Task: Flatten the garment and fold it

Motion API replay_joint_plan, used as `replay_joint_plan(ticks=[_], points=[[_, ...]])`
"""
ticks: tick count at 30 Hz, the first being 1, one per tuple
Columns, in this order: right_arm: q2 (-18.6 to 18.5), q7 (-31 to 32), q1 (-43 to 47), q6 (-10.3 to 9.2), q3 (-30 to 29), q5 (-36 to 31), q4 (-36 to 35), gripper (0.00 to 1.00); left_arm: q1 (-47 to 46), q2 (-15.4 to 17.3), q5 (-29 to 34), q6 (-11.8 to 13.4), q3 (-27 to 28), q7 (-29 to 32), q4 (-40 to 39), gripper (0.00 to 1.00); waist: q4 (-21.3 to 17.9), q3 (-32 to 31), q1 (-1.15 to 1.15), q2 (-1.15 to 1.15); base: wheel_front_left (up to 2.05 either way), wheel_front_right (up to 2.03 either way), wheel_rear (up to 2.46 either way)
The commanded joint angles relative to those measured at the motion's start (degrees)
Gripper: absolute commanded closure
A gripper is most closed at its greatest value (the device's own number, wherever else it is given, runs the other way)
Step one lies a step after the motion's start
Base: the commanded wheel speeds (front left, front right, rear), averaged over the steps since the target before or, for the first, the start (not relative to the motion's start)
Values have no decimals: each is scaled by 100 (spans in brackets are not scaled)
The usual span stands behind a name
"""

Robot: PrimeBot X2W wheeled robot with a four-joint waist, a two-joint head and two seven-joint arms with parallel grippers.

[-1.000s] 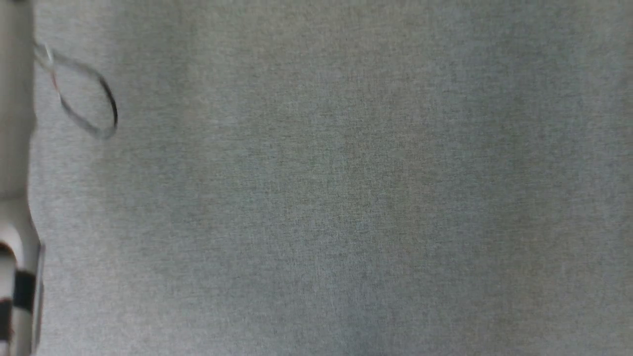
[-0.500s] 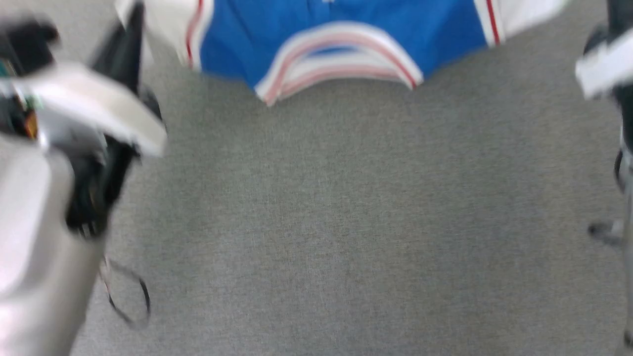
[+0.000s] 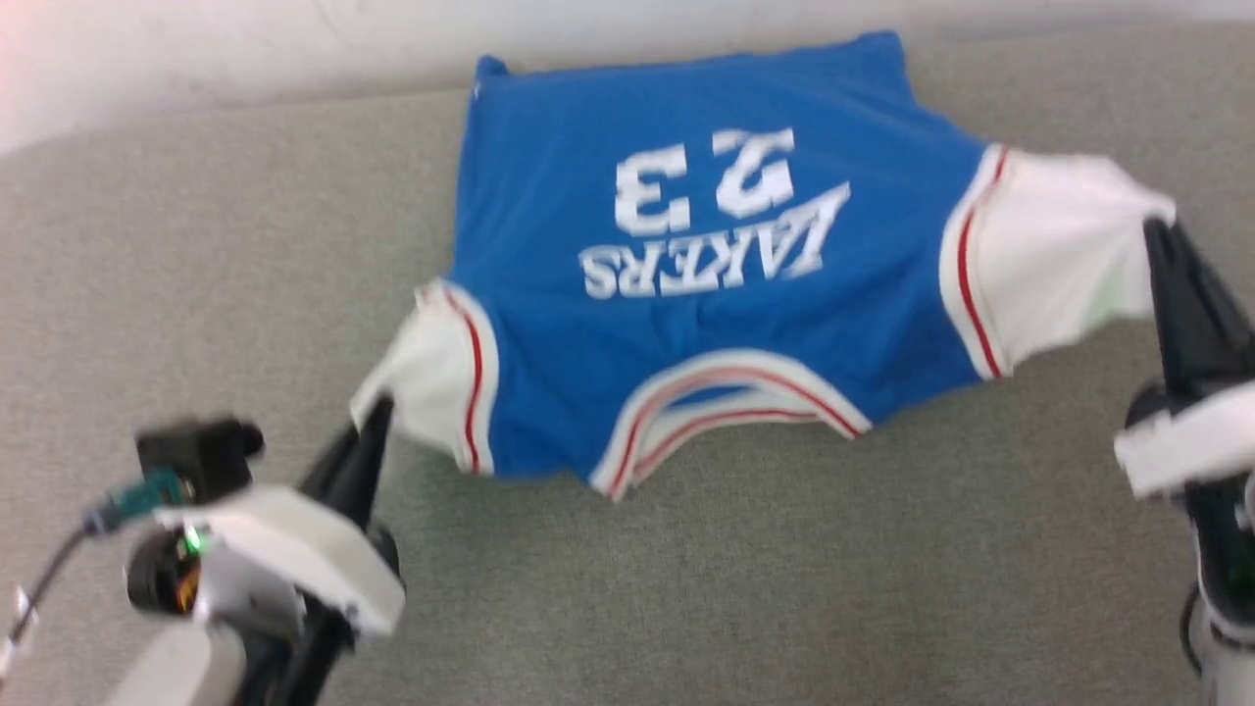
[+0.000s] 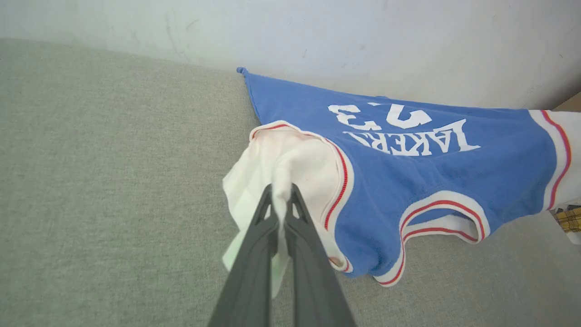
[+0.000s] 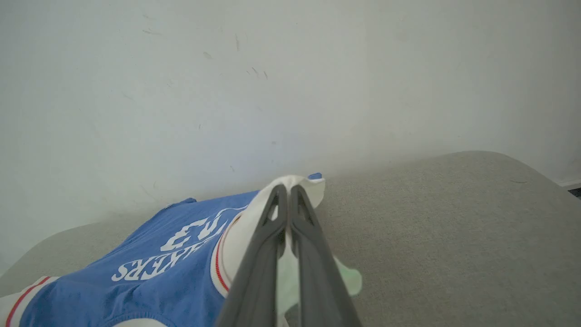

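Note:
The garment point(image 3: 706, 304), a royal-blue T-shirt with white sleeves and red-and-white trim, hangs stretched between both grippers above the grey surface, print side up, collar toward me. Its "LAKERS 23" print reads upside down. My left gripper point(image 3: 377, 407) is shut on the white left sleeve point(image 4: 290, 168), its fingers point(image 4: 268, 218) pinching the cloth. My right gripper point(image 3: 1157, 235) is shut on the white right sleeve point(image 3: 1059, 255); in the right wrist view the fingertips point(image 5: 279, 193) clamp that sleeve's edge. The garment's point(image 5: 159, 263) far hem rests on the surface near the wall.
A grey fabric surface point(image 3: 735, 588) spreads under and in front of the garment. A pale wall point(image 3: 294, 39) rises just behind its far edge. A yellow checked object point(image 4: 569, 218) peeks in at the right edge of the left wrist view.
The head camera has tilted up: first bare grey surface, then the collar at the top edge, now the whole garment held by both sleeves. Both grippers stay shut.

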Motion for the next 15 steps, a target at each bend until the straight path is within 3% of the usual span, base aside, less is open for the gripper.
replay_joint_plan(ticks=[1,15], points=[[54,38,210,-4,-61,27,-111,100,198,13,-51,29,-22,3,-55,100,50,-261,2,-1,0,0,0],[213,730,2508,-4,-772,780,-683,100,2237,368,-690,44,-217,317,-758,100,50,-1031,2,-1,0,0,0]])
